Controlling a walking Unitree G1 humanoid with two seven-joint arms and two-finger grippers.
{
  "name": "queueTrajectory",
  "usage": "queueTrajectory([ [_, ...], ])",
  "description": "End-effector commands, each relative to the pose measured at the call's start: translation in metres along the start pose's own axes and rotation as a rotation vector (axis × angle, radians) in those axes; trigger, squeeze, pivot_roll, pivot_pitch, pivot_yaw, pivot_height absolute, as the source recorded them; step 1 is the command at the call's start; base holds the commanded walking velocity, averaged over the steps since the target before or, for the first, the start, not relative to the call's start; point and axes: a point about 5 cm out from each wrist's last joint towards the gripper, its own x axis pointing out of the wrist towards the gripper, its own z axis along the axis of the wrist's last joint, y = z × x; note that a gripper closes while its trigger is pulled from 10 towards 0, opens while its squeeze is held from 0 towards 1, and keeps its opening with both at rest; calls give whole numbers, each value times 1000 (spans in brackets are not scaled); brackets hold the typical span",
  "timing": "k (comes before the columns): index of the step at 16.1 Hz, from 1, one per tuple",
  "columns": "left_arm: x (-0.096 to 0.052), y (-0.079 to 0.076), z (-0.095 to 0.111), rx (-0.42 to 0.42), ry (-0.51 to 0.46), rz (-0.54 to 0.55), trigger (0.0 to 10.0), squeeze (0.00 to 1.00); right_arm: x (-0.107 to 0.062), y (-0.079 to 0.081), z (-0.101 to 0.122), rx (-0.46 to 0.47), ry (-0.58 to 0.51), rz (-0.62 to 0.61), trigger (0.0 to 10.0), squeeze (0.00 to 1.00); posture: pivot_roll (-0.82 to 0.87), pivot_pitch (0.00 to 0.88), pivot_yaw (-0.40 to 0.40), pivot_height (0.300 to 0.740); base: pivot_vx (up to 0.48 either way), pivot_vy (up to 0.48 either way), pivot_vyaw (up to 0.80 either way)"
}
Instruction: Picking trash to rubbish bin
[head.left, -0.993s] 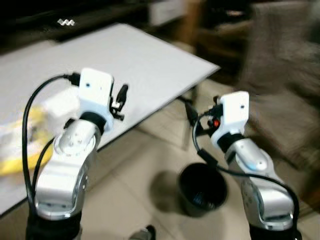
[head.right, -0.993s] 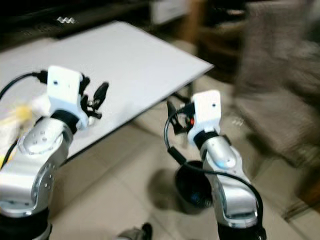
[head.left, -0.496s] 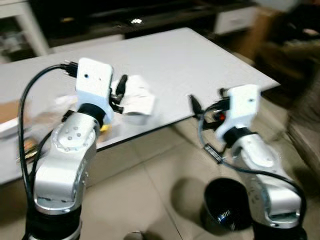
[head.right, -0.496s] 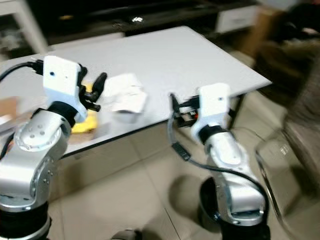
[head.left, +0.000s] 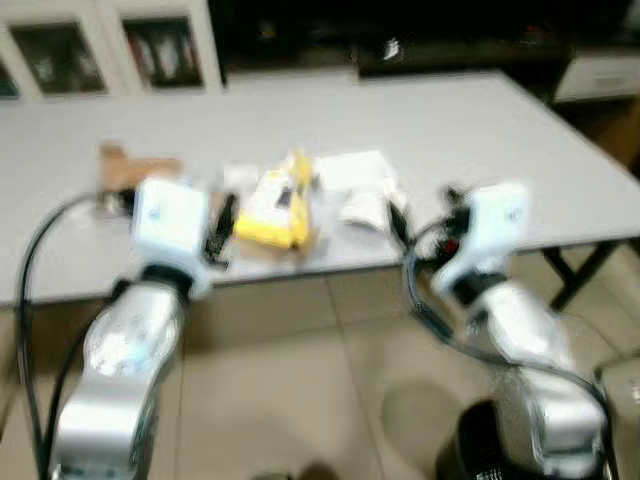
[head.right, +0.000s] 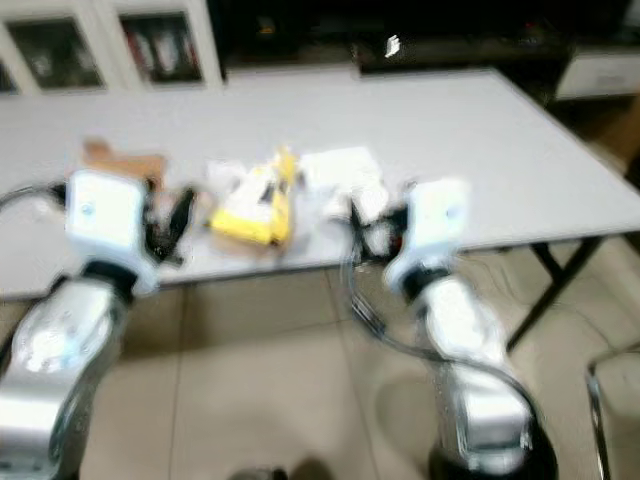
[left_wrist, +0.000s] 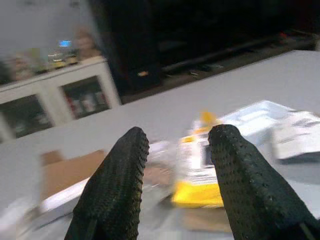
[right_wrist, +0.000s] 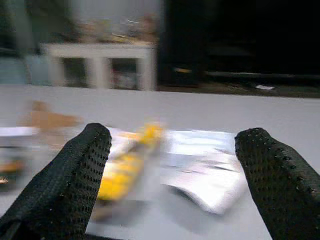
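Both arms are raised in front of the robot's chest, short of the table edge, and neither holds anything. The left gripper (left_wrist: 175, 170) has its two black fingers spread a moderate way apart, framing a yellow wrapper (head.left: 275, 202) that lies just beyond them on the table. The right gripper (right_wrist: 172, 175) is spread much wider, with a pale crumpled packet (head.left: 362, 190) straight ahead of it and the yellow wrapper off toward the left arm's side. Further out on the left arm's side lies a flat brown piece of cardboard (head.left: 135, 166), with some small whitish scraps between it and the wrapper that are too blurred to name. All of this trash looks light, thin and crinkly; I would expect it to buckle under a pinch and slide on the smooth top, so a grip across a raised fold or a bunched middle seems safer than one on a flat edge. The table (head.left: 480, 130) is a broad, plain light grey slab on dark legs, bare past the litter. Below the right arm, on the tiled floor (head.left: 290, 400), stands the black rubbish bin (head.left: 480, 452), close to the robot. Behind the table are white glass-fronted cabinets (head.left: 110, 45) and a long dark unit.
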Motion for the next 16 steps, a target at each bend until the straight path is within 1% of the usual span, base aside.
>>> queueTrajectory([
  [1, -5, -2, -11, -40, -44, -14, 10000, 0, -4, -5, -13, 9, 13, -5, 10000, 0, 5, 32, -20, 740, 0, 0, 800],
  [3, -7, -3, -19, -53, -45, -21, 10000, 0, -5, -6, -19, 10, 18, -8, 10000, 0, 5, 32, -20, 740, 0, 0, 800],
  [4, -13, -1, -56, -42, 79, -18, 10000, 0, -16, -15, -44, -15, 69, -42, 10000, 0, 0, 24, -25, 740, 0, 0, 800],
  [5, -22, -5, -79, -25, 124, -51, 10000, 0, -26, -22, -58, -27, 95, -67, 10000, 0, 1, 20, -27, 740, 0, 0, 800],
  [6, -25, -8, -85, -27, 123, -70, 10000, 0, -29, -23, -61, -28, 85, -76, 10000, 0, -3, 15, -27, 740, 0, 0, 650],
  [7, -25, -10, -82, -33, 91, -73, 10000, 0, -32, -26, -66, 22, 76, -109, 10000, 0, -6, 12, -27, 740, 0, 0, 0],
  [8, -24, -12, -80, -35, 74, -77, 10000, 0, -34, -27, -68, 26, 78, -114, 10000, 0, -1, 11, -28, 740, 0, 0, 0],
  [9, -22, -15, -75, -44, 44, -86, 10000, 0, -35, -27, -74, 2, 90, -120, 10000, 0, 5, 9, -30, 740, 0, 0, 0],
  [10, -19, -18, -72, -23, 46, -87, 10000, 0, -36, -26, -78, 9, 102, -133, 10000, 0, 7, 9, -32, 740, 0, 0, 0],
  [11, -18, -19, -72, -23, 40, -98, 10000, 0, -35, -25, -78, 8, 84, -125, 10000, 0, 8, 11, -32, 740, 0, 0, 0],
  [12, -16, -20, -67, -34, 2, -103, 10000, 0, -31, -20, -76, 3, 65, -95, 10000, 0, 9, 13, -33, 740, 0, 0, 0],
  [13, -16, -20, -65, -40, -6, -107, 10000, 0, -31, -20, -76, 1, 63, -90, 10000, 0, 10, 12, -34, 740, 0, 0, 0],
  [16, -13, -18, -56, -28, -42, -108, 10000, 0, -27, -21, -72, -31, 43, -79, 10000, 0, 12, 16, -35, 740, 305, 0, 0],
])
